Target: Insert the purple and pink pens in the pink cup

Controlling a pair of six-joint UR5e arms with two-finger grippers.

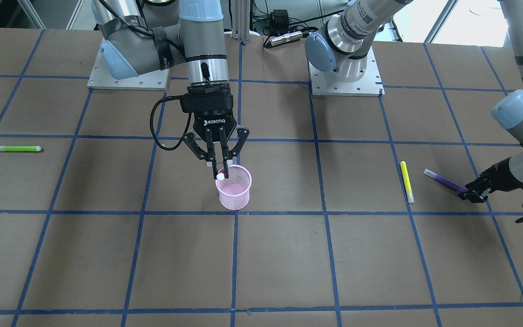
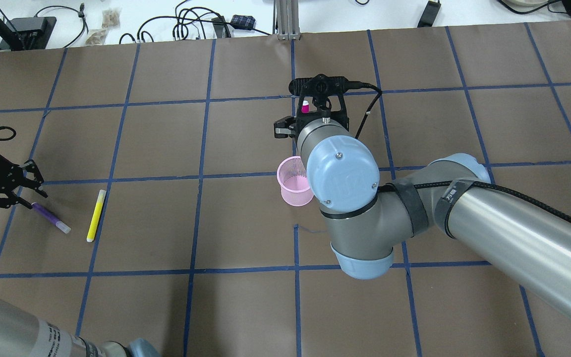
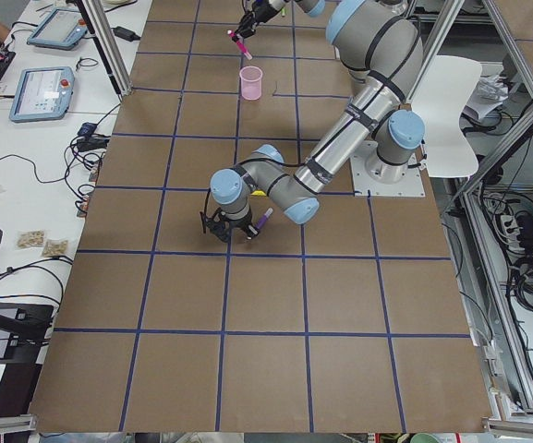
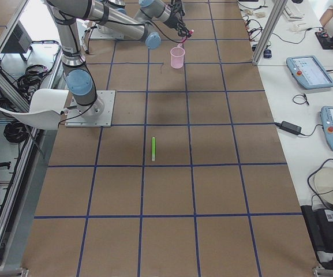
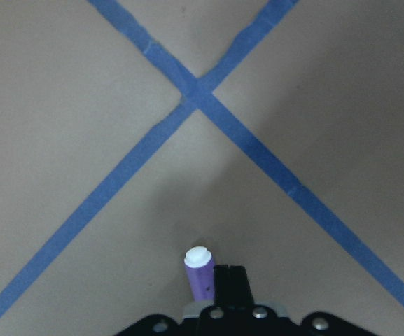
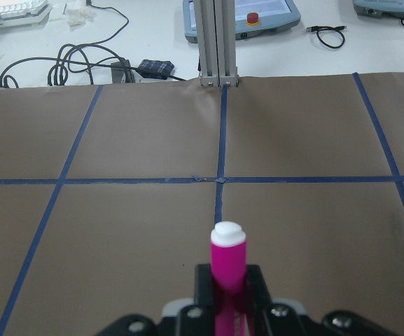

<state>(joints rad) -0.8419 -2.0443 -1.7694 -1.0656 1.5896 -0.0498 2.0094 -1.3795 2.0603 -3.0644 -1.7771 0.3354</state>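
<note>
The pink mesh cup point(image 1: 234, 195) stands upright near the table's middle and also shows in the overhead view point(image 2: 293, 191). My right gripper point(image 1: 221, 171) is shut on the pink pen point(image 6: 228, 266), holding it at a slant. The pen's white cap point(image 1: 220, 175) is in the air, clear of the cup. My left gripper point(image 1: 474, 195) is opening at one end of the purple pen point(image 1: 445, 181), low over the table. The pen's white-capped end point(image 2: 65, 228) points away from the gripper. In the left wrist view the purple pen point(image 5: 200, 274) lies against one finger point(image 5: 230, 283).
A yellow pen point(image 1: 407, 181) lies on the table close to the purple pen, also seen overhead point(image 2: 95, 215). A green pen point(image 1: 16, 148) lies far off on the robot's right side. The arm base plates point(image 1: 345, 84) sit at the robot's edge.
</note>
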